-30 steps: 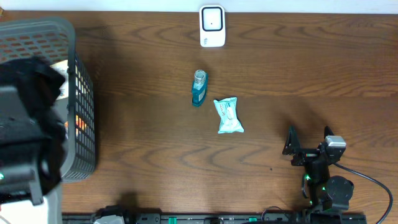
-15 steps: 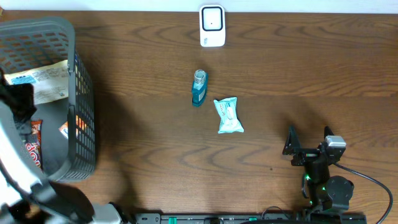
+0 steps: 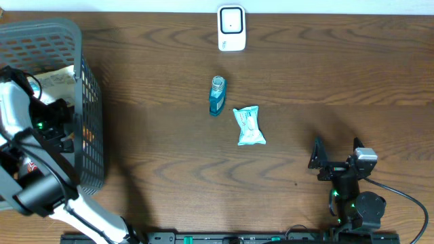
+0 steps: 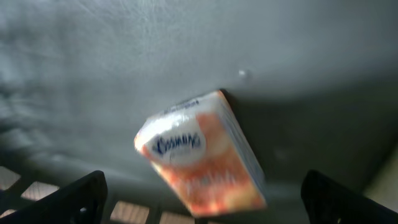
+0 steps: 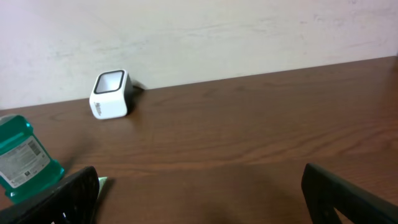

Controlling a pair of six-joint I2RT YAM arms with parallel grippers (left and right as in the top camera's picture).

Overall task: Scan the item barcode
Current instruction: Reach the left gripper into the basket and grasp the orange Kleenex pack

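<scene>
Inside the grey basket (image 3: 88,102) at the left of the overhead frame: left gripper (image 4: 205,190), fingers wide apart, facing an orange packet (image 4: 199,155) on the basket floor, centre of the left wrist frame. At lower right, right gripper (image 3: 337,157) likewise spread, gripping nothing; white scanner (image 3: 231,28) at top centre, teal bottle (image 3: 216,96) and pale pouch (image 3: 249,126) mid-frame.

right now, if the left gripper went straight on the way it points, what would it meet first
Most likely the orange tissue pack lying on the floor of the basket, centred between the fingers of the open left gripper. The view is blurred, so how far off it lies cannot be told.
</scene>
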